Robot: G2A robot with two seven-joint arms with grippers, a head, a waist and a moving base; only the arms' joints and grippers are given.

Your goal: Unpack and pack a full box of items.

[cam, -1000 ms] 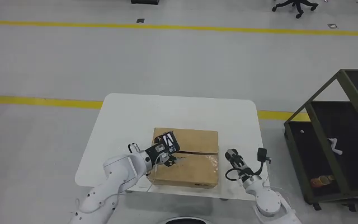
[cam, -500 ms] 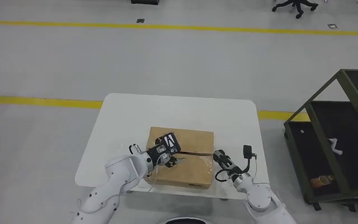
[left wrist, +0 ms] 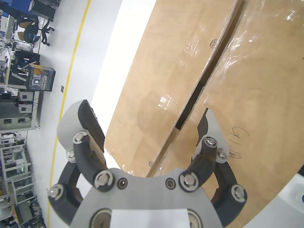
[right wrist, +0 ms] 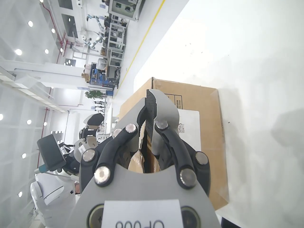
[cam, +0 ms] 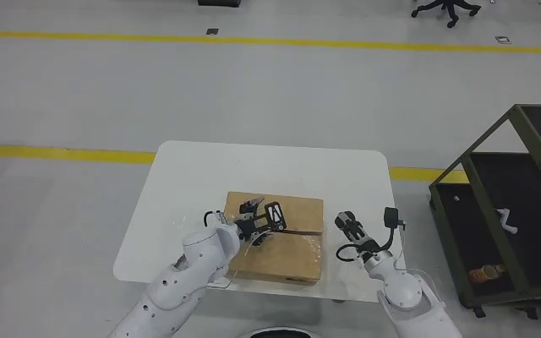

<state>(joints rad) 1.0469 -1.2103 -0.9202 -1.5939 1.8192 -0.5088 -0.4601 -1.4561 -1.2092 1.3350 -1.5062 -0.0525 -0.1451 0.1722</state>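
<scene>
Since a second ago my right gripper (cam: 346, 225) has backed off the box (cam: 292, 258), now just beside its right edge, fingers pressed together. My left gripper (left wrist: 144, 112) hovers over the box's seam, spread wide. The box sits on the table (cam: 254, 169).

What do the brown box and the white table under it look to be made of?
Brown rectangular box: corrugated cardboard, judging by the layered flap edges; glossy wrinkled glare suggests clear tape or film over the top. White rounded table: smooth matt surface, perhaps laminate or painted board.
</scene>
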